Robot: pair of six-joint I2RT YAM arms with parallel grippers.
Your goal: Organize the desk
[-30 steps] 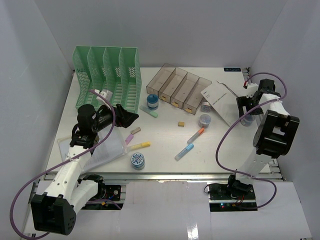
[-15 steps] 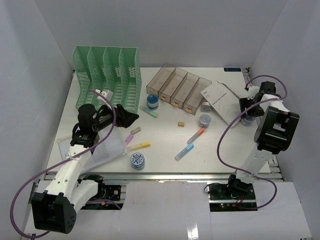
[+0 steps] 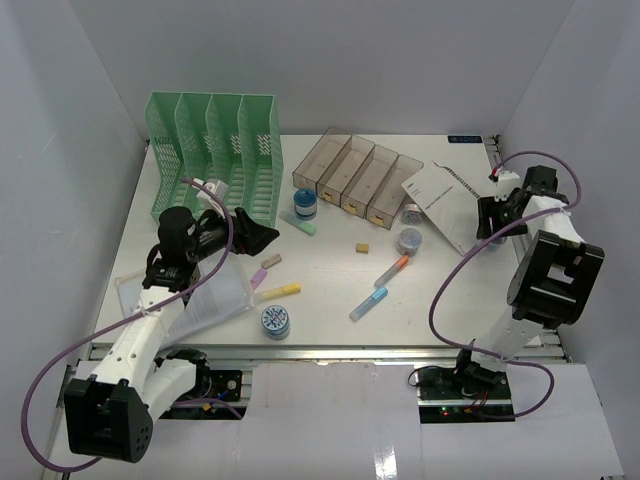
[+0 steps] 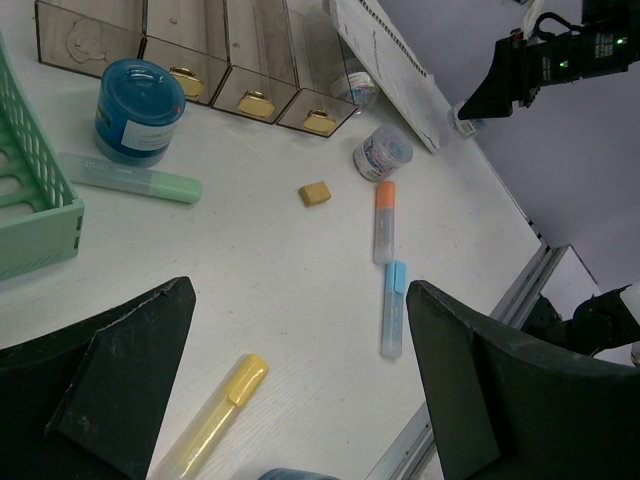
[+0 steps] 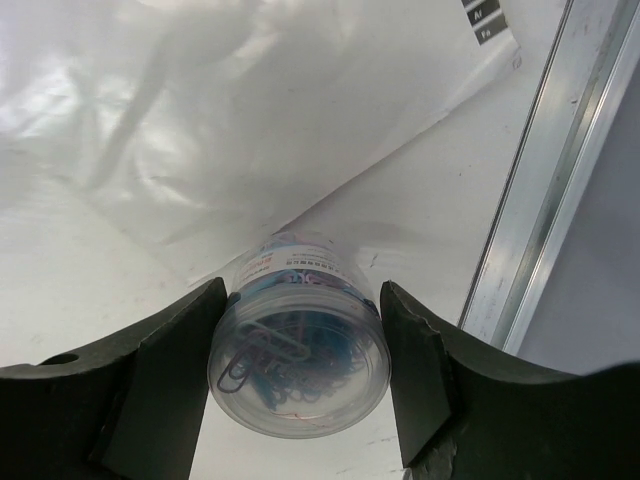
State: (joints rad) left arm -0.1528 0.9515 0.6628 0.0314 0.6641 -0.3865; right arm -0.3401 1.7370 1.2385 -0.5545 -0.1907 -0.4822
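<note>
From above, the desk (image 3: 320, 270) fills the middle of the view, with markers, small tubs and an eraser strewn between the green file rack (image 3: 215, 150) and the clear tray (image 3: 360, 178). The left gripper (image 3: 255, 235) hangs just beside the rack's near corner. The right gripper (image 3: 492, 225) is down at the far right edge, next to a sheet of paper (image 3: 445, 200). What it is working on can only partly be seen from this angle.

The left wrist camera shows its jaws spread as wide as they go, with nothing between them, only the desk with its markers and tubs below.

The right wrist camera shows the step in hand, which I judge to be picking up a clear paper-clip tub (image 5: 300, 370). The tub stands upright on the desk, its far side touching or just overlapping the paper's edge, near the aluminium rail (image 5: 540, 180). The fingers (image 5: 170, 380) bracket it, partly closed, with the pads right at its wall — whether they are pressing yet I cannot tell.

To do this well, the jaws should close evenly, centred on the round body, since smooth plastic may squirt out of an off-centre squeeze. The lift should be straight up, so that the paper is not dragged and the rail is cleared.
</note>
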